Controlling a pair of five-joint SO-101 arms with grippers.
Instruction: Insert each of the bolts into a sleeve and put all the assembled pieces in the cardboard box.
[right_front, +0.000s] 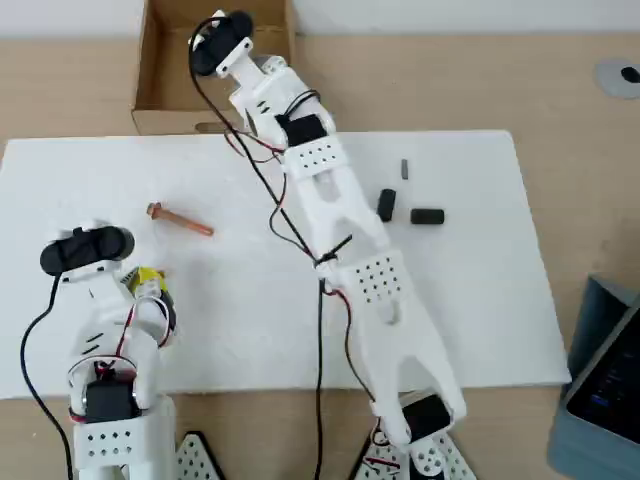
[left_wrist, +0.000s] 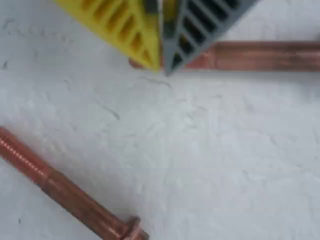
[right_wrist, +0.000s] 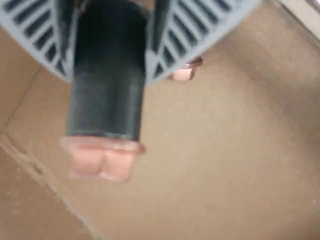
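My right gripper (right_front: 215, 45) hangs over the cardboard box (right_front: 150, 100), shut on a black sleeve (right_wrist: 105, 85). A copper bolt head (right_wrist: 102, 162) sticks out of the sleeve's end above the box floor (right_wrist: 225, 150). Another copper piece (right_wrist: 184, 71) peeks out behind one finger. My left gripper (left_wrist: 162, 67) is shut low over the white mat, its yellow and grey tips at the end of a copper bolt (left_wrist: 260, 55). A second bolt (left_wrist: 65, 192) lies apart from it. One bolt (right_front: 180, 218) lies on the mat's left half. Two black sleeves (right_front: 386, 205) (right_front: 427, 215) lie right of centre.
The white mat (right_front: 450, 330) covers most of the table. A small grey pin (right_front: 405, 168) lies beyond the sleeves. A grey device (right_front: 605, 400) stands at the right edge. The right arm stretches diagonally across the mat's middle.
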